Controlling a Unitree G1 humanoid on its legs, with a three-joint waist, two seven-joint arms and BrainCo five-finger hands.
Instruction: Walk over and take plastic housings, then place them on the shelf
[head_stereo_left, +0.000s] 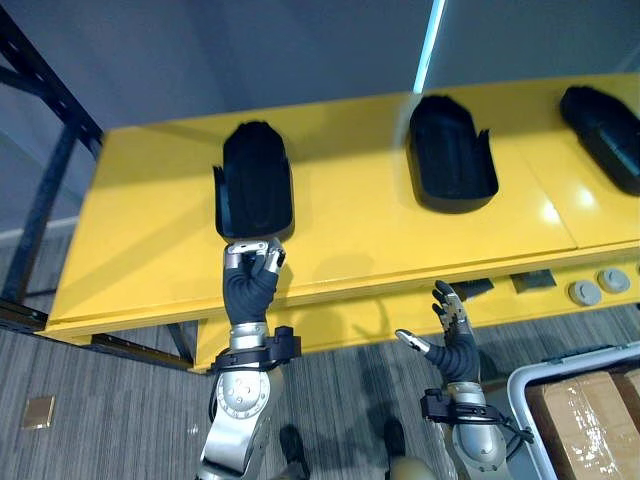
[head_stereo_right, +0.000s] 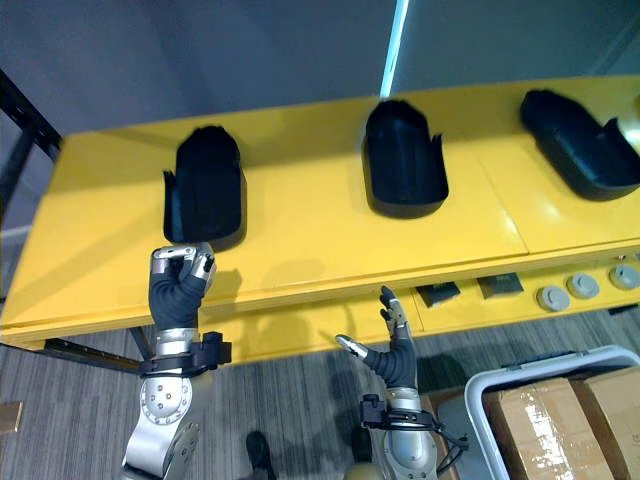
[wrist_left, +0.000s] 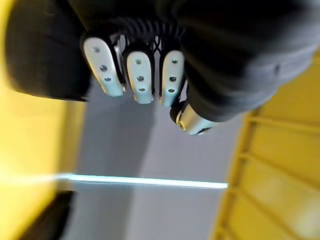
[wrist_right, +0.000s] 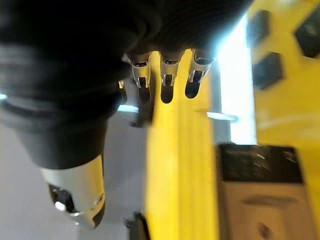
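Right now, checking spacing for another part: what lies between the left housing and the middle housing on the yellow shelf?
Nothing: bare yellow shelf separates the left housing from the middle housing, as both eye views show.

The left hand (head_stereo_left: 250, 282) and right hand (head_stereo_left: 456, 338), at the yellow shelf (head_stereo_left: 350, 235), are sheathed in dark ribbed covers, finished with silver fingers (wrist_left: 139, 77) (screw-dotted, dark-tipped), and joined by black clamps (head_stereo_left: 266, 350) to silver-grey arms (head_stereo_left: 236, 400).

You had a grey-rimmed bin (head_stereo_right: 545, 360) holding taped cardboard boxes (head_stereo_right: 535, 425) at lower right, a dark metal frame (head_stereo_left: 47, 200) at left, and a small brown square (head_stereo_left: 38, 411) on the carpet (head_stereo_left: 110, 400).
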